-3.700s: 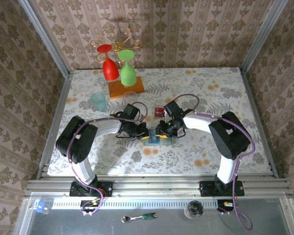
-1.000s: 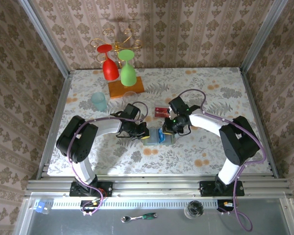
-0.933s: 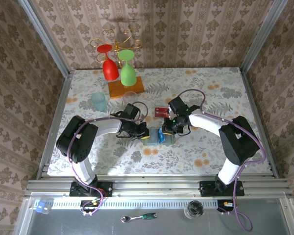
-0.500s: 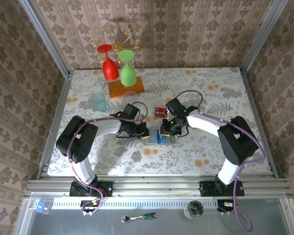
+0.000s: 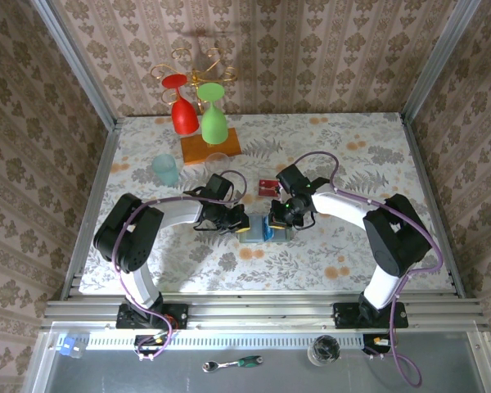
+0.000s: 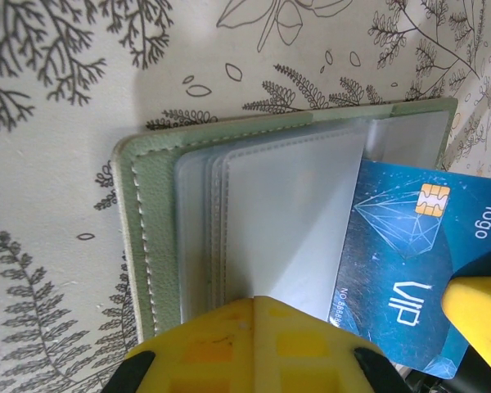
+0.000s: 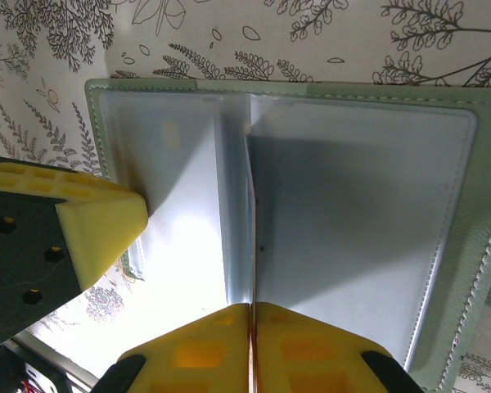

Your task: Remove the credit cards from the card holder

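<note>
My left pincer (image 6: 255, 301) closed tight, tips resting on the pale sage-green folding card holder (image 6: 151, 205), lying open on the floral table (image 6: 65, 123), my right pincer (image 7: 251, 307) clamped on what looks like the blue VIP plastic card (image 6: 409, 246), card partly out of its clear sleeve (image 6: 295, 213)

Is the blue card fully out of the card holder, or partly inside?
Partly inside: the blue card has one end under a clear pocket of the card holder.

On the left wrist feed I read white lettering on the blue credit card (image 6: 409, 262): "VIP" in large letters, and "logo" in smaller ones just beside its gold chip. A tiny line beginning "NO" ran along one edge, its digits too fine for me to read.
</note>
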You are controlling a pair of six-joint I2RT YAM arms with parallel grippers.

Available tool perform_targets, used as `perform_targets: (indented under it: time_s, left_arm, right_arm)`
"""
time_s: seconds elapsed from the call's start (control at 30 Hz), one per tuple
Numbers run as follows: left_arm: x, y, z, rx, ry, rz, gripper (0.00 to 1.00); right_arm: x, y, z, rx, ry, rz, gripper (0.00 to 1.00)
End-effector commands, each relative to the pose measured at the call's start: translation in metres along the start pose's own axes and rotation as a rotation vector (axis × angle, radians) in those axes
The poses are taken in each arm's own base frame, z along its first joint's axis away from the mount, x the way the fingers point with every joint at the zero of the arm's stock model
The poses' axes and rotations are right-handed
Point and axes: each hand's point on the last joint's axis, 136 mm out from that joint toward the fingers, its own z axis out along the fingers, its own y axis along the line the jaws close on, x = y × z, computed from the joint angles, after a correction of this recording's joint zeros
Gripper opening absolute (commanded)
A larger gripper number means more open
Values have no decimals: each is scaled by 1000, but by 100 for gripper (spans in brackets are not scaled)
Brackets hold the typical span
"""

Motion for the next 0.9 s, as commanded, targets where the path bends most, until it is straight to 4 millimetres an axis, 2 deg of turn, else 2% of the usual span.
perform_targets:
  time_s: [0.0,0.23,0.4,0.63,0.87]
  left_arm:
    - [6,8,-5,-25,3,-17,0]
    - [2,2,-8,-14,-7,-13,0]
    - [-2,-6,-13,-1,-21,1,1]
    - [-9,-11,-23,4,-38,7,3]
    - [-14,-9,-31,4,-60,1,4]
  right_arm:
    - [-6,5,-15,19,-39,-13,6]
    - [-10,4,-34,60,-59,-84,4]
    - [-16,6,-45,59,-75,-200,4]
    - [-19,6,-54,98,-24,-527,4]
    - [-22,-1,-52,158,83,-877,2]
